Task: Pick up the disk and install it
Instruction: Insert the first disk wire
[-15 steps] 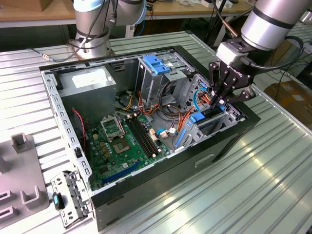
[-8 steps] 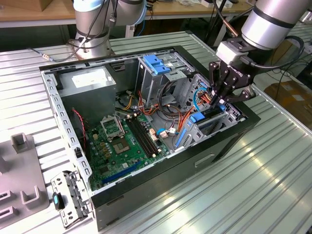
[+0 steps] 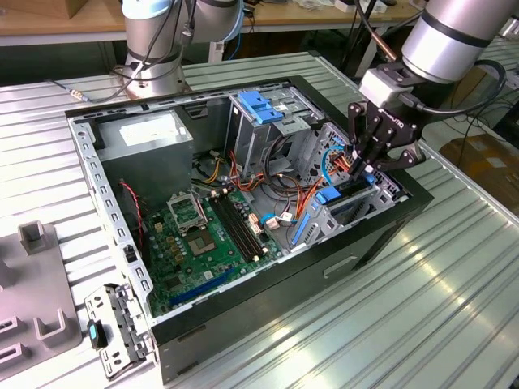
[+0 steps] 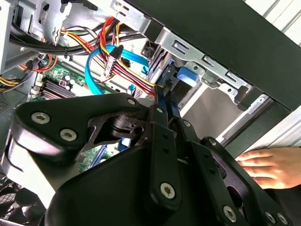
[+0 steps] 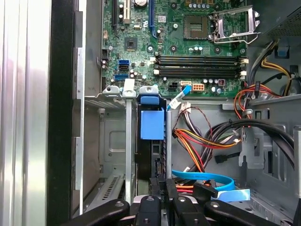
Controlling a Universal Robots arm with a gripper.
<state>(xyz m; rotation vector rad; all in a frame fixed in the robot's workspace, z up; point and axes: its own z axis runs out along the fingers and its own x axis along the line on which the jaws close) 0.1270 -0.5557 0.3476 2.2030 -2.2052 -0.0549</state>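
Note:
The disk (image 5: 152,125) stands on edge in the metal drive bay (image 5: 113,141) at the open computer case's corner, its blue rail facing the first wrist view. My gripper (image 5: 163,181) is at the disk's near end, its black fingers (image 4: 162,113) drawn close together on the thin edge. In the exterior view the gripper (image 3: 366,166) reaches down into the case at the exterior view's right, over the dark disk (image 3: 355,189) and the bay (image 3: 345,219). The disk's lower part is hidden inside the bay.
Red, orange and blue cables (image 5: 202,150) crowd beside the bay. The motherboard (image 3: 203,235) lies on the case floor, with a grey box (image 3: 146,134) and a blue-topped cage (image 3: 259,109) behind. A person's hand (image 4: 268,165) rests outside the case wall. A loose bracket (image 3: 117,324) lies on the table.

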